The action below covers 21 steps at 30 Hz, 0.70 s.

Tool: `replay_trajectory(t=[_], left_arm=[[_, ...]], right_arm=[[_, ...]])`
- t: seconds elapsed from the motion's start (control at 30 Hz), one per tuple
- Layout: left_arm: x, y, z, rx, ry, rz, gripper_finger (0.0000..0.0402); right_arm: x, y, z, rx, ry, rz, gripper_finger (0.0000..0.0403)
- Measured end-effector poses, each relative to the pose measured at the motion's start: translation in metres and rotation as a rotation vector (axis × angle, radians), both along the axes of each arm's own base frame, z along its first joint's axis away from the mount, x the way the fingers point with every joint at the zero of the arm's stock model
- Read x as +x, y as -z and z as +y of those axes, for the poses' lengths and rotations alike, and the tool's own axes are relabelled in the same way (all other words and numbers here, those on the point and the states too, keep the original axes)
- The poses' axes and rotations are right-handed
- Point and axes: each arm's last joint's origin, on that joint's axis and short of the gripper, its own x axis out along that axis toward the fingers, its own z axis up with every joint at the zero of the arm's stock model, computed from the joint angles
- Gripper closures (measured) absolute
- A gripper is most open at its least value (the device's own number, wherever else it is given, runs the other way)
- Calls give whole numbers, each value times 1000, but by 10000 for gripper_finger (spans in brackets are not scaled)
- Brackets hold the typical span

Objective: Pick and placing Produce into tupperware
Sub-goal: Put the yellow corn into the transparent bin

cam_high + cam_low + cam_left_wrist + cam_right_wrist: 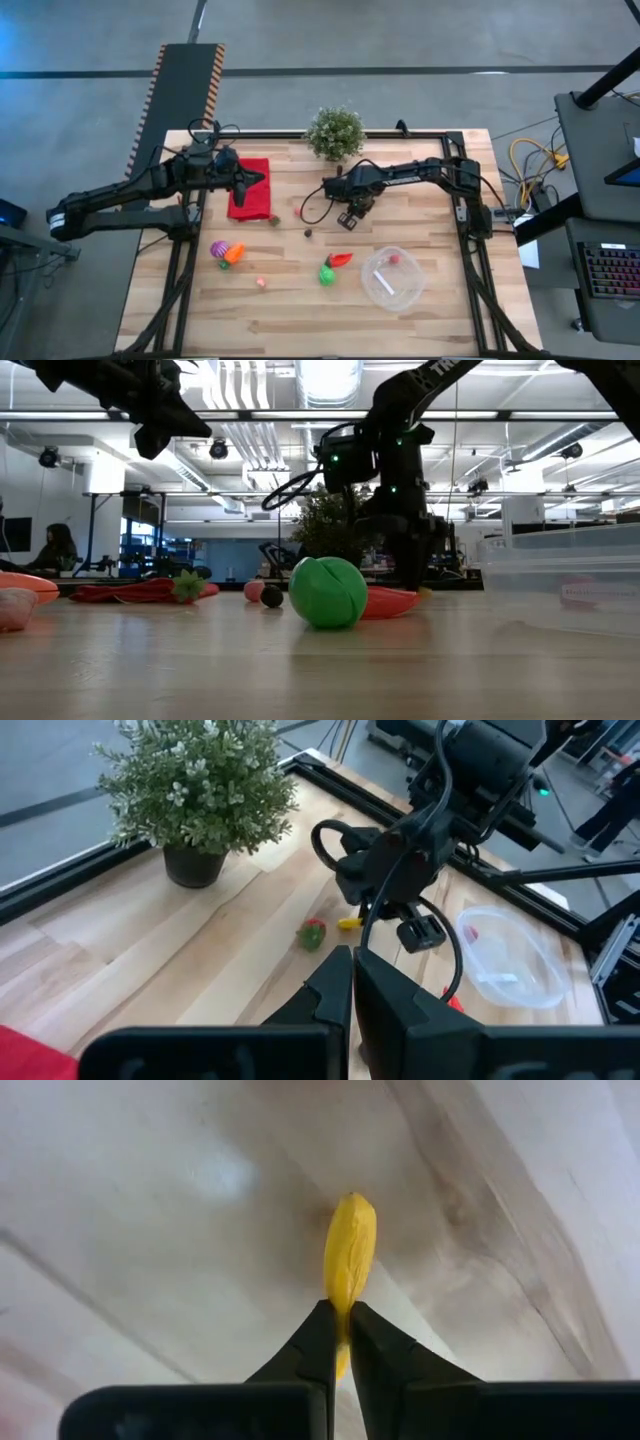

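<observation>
My right gripper (350,218) points down at the table's middle, in front of the potted plant, shut on a small yellow produce piece (350,1245). My left gripper (262,178) hovers shut and empty over the red cloth (249,188). The clear round tupperware (405,288) stands near the right front and holds a red piece (395,259). Other produce lies on the wood: a green ball (326,274), a red chili (341,259), a purple piece (218,248), an orange piece (235,253) and a pink piece (261,282). My right gripper pinches the yellow piece by one end (345,1295) between its two fingertips, coming from above and pointing down. The piece sticks out beyond the fingertips, along their line. It sits close to the wood (348,923); I cannot tell whether it is lifted clear.
The potted plant (335,133) stands at the far edge, just behind my right arm. A small dark ball (308,232) and a strawberry-like piece (275,219) lie between the cloth and my right gripper. Black rails frame the table. Bare wood spans the near edge.
</observation>
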Motion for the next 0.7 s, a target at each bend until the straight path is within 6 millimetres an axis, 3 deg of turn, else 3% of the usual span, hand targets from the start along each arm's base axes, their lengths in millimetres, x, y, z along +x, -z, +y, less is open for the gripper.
replay_trajectory(t=[0.2,0.4,0.7], left_arm=[[0,-1,0,5,0,-12,402],[1,0,1,9,2,-9,402],[6,4,2,3,4,19,402]], right_arm=[[-11,-43,11,17,65,-85,385],[-46,-99,51,59,184,-149,385],[-91,-104,125,172,392,-73,385]])
